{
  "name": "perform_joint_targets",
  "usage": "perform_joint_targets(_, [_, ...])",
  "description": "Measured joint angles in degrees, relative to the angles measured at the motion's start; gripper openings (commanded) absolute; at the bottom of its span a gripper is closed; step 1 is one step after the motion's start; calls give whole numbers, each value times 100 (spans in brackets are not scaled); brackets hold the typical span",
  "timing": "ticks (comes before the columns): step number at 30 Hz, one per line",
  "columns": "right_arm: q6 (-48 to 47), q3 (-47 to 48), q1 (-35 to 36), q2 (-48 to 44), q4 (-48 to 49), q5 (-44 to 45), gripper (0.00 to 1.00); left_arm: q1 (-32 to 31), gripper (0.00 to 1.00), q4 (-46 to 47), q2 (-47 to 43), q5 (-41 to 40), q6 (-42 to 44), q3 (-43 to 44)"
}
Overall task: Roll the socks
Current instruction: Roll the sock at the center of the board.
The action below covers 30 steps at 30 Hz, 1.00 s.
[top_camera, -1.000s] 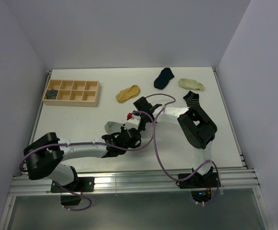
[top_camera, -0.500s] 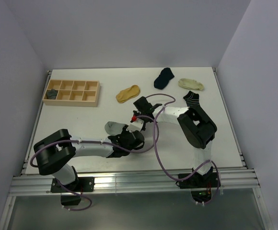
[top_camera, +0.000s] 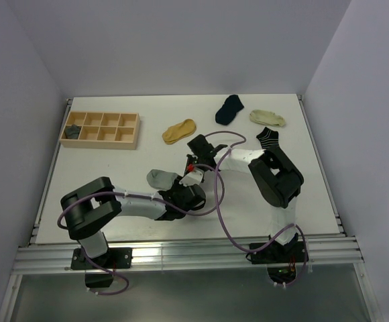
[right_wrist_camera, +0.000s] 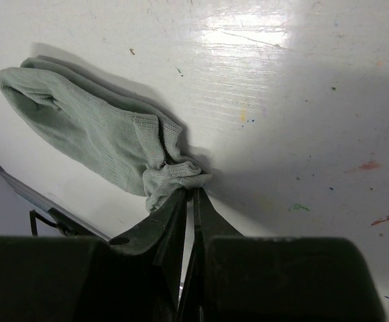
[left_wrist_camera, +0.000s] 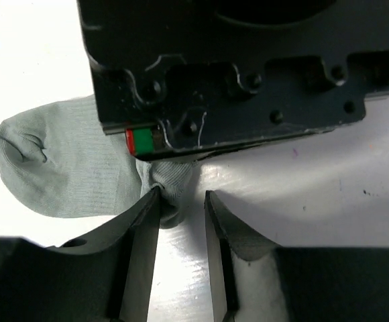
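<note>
Your left arm (top_camera: 131, 201) swung right; left gripper (left_wrist_camera: 181, 204) parted at grey sock (top_camera: 159, 178), right gripper (right_wrist_camera: 189, 196) pinching its end (unrolled; 4 far socks (top_camera: 179, 131) untouched).

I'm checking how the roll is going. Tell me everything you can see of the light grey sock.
The light grey sock is a short ribbed knit, soft and limp, lying flat and unrolled near the middle of the white table. Its free end is rounded and creased; the other is bunched into a wad pinched by the right gripper. The left gripper stands open at that wad, one finger against it.
</note>
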Motion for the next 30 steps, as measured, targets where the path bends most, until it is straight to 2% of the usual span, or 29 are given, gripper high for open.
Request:
perform_joint_targets(2, [2, 0, -15, 0, 4, -15, 15, 24, 37, 33, 42, -37, -2, 24])
perform_joint_targets(9, [0, -35, -50, 0, 68, -72, 15, 166, 2, 90, 192, -79, -57, 87])
perform_joint_targets(10, [0, -42, -59, 0, 76, -76, 15, 188, 0, 96, 201, -72, -70, 98])
perform_joint_targets(14, [-37, -133, -98, -76, 170, -85, 17, 273, 0, 103, 197, 33, -105, 122])
perform_joint_targets(19, [-109, -393, -212, -494, 223, -55, 22, 485, 0, 11, -26, 695, -216, 122])
perform_joint_targets(24, [-188, -608, -387, -1043, 356, 68, 34, 835, 0, -4, -413, 2240, -595, 127])
perform_joint_targets(30, [-280, -695, -505, -1344, 518, 181, 34, 1655, 0, 264, -682, 3875, -1217, -9])
